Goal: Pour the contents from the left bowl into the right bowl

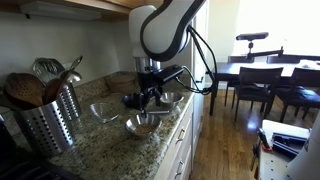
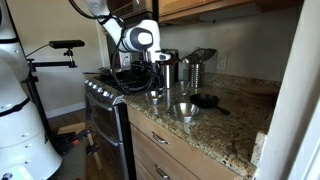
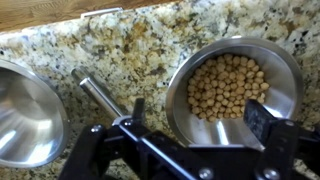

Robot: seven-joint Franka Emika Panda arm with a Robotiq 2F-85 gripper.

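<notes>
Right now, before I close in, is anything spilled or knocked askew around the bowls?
Nothing stands out. In the wrist view the tan contents all lie inside their steel bowl, with none loose on the granite counter. The empty bowl beside it sits upright, and the open pincer holds nothing.

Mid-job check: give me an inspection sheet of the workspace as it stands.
Surface: speckled granite counter, no spill seen.
Job's things: shiny steel bowl holds tan-brown round pieces; second shiny steel bowl is empty.
Clutter: perforated metal utensil holder, clear glass bowl, small black frying pan.
Grippers: pincer open, holding nothing, above the counter between the steel bowls.
Cables: black cables hang along the arm.
Surroundings: stove, dark dining table with chairs.
</notes>
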